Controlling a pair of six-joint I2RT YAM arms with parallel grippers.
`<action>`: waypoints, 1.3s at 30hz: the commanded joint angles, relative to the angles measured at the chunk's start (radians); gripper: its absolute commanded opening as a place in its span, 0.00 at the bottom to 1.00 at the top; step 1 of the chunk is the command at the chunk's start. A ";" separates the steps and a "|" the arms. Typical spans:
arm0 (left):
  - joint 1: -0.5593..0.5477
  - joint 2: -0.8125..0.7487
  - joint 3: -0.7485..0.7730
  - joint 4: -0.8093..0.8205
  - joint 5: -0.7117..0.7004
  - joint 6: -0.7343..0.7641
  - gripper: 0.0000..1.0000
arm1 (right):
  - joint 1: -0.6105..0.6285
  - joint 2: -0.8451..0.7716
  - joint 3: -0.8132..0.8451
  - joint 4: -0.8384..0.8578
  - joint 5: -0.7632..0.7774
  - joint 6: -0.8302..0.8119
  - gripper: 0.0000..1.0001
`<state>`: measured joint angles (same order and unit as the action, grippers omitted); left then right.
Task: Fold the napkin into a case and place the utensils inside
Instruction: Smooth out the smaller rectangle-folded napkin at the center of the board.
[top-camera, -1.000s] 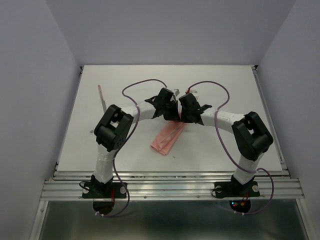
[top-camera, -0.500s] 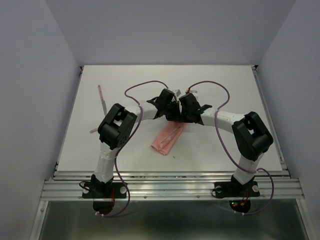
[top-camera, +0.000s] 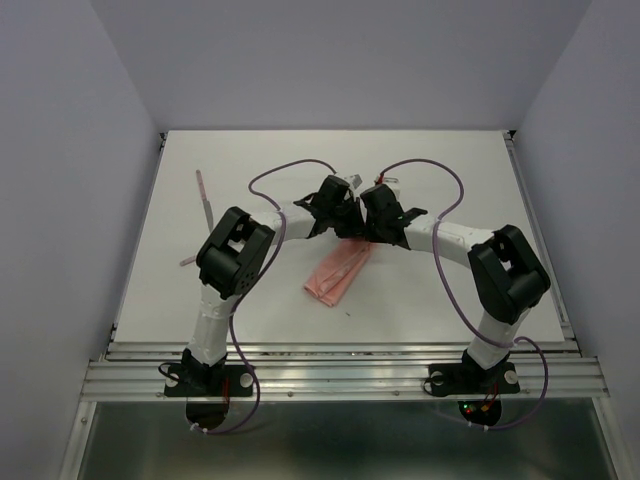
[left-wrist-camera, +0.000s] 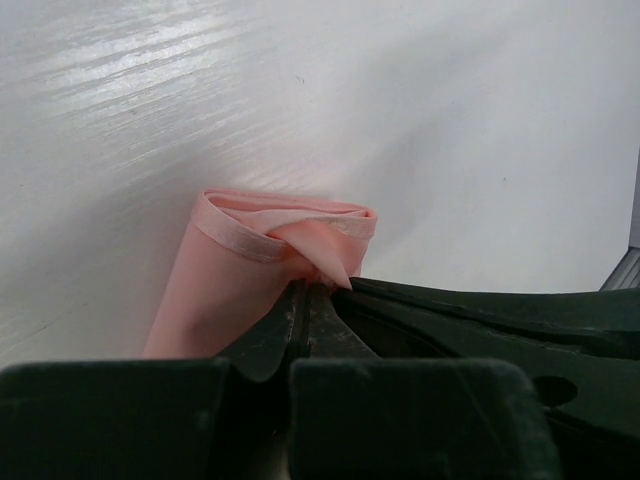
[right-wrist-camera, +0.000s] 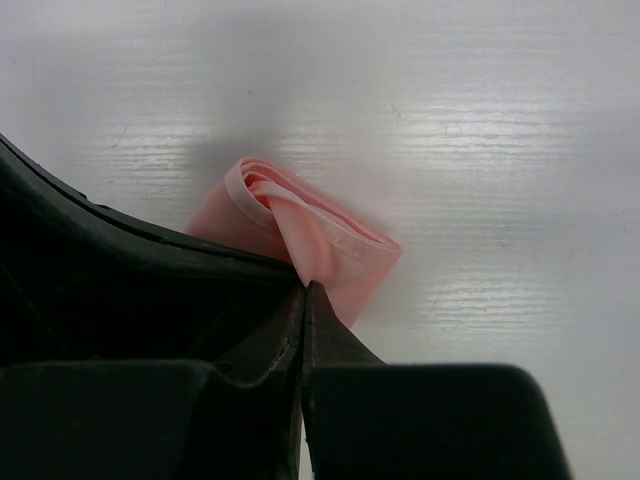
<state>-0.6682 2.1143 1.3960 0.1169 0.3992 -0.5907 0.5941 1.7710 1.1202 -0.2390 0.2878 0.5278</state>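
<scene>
White table (top-camera: 480, 170), lilac walls (top-camera: 340, 60), aluminium rail (top-camera: 340, 375)

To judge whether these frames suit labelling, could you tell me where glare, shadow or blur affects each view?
Top external: even light, sharp, the napkin clear. Left wrist: streaky glare on the table upper left; the left gripper dark and blurred. Right wrist: a soft shadow above the napkin, glare streaks at right, the right gripper nearly black.

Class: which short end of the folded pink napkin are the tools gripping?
On the napkin, the far end: the left tool and right tool are both shut on it. The near end, towards the robot, lies free.
</scene>
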 joint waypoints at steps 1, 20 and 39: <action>-0.030 0.033 0.020 0.087 0.036 -0.040 0.00 | 0.003 -0.031 0.013 0.027 -0.026 0.003 0.01; -0.018 -0.181 -0.092 0.020 -0.007 -0.008 0.00 | 0.003 -0.042 -0.005 0.030 -0.004 0.012 0.01; 0.032 -0.194 -0.132 -0.059 -0.062 0.060 0.00 | 0.003 -0.030 0.013 0.030 -0.015 0.011 0.01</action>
<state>-0.6449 1.9518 1.2892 0.0551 0.3573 -0.5621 0.5903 1.7676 1.1160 -0.2375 0.2764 0.5312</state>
